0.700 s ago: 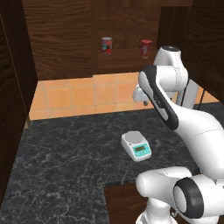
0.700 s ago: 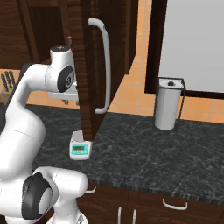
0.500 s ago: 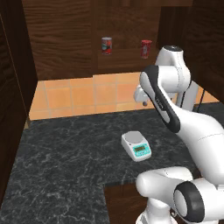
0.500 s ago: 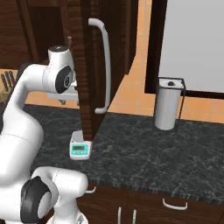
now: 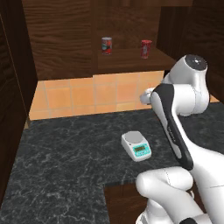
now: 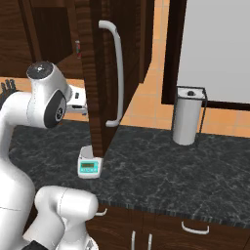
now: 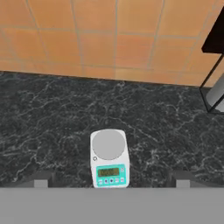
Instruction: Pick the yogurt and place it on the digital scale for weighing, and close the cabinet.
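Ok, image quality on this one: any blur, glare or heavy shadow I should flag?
Left base view: soft, low-detail render, and the cabinet interior is dim, but the yogurt still reads as red. Right base view: evenly lit, no glare. Hand view: the digital scale is sharp enough, its display digits unreadable.

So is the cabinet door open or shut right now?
Open. The cabinet door stands swung out over the counter, and the yogurt shows on its shelf.

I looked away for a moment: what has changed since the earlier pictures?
Only the arm: it clearly shifts but takes hold of nothing. The yogurt and can remain on the cabinet shelf, the digital scale stays bare, the door open.
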